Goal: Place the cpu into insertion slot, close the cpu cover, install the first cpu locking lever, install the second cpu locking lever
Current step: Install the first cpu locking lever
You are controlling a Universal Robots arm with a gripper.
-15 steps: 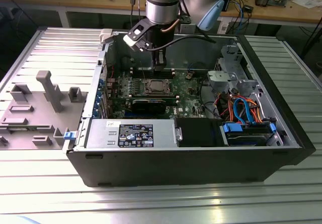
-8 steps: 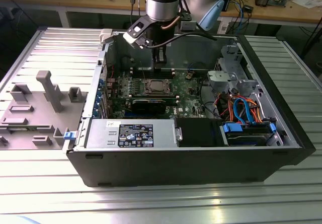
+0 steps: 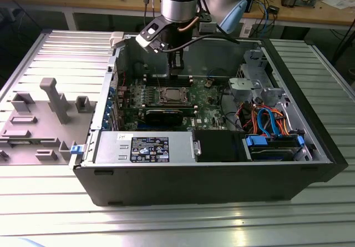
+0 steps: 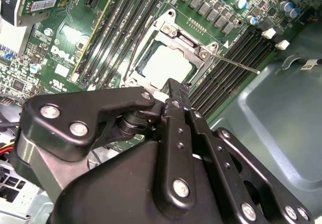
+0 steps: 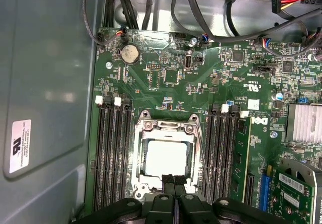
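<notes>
The gripper [image 5: 173, 179] has its fingers pressed together with nothing seen between them, and they hide one edge of the cpu cover [image 5: 166, 127]. The cover lies flat over the cpu [image 5: 165, 158], which sits in the insertion slot [image 5: 142, 187] and covers its contact field. A thin locking lever [image 4: 236, 63] juts across the memory slots [image 5: 111, 153]. The open computer case [image 3: 194, 175] rests on a ribbed metal table [image 3: 166, 225]. A cluttered wooden bench [image 3: 111, 3] stands behind.

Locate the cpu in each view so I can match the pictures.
Exterior view: cpu on the motherboard, just below the gripper.
Second wrist view: pale square inside the cpu cover, just past the gripper.
First wrist view: same square, between memory slots.
Shared landmark: the gripper.
</notes>
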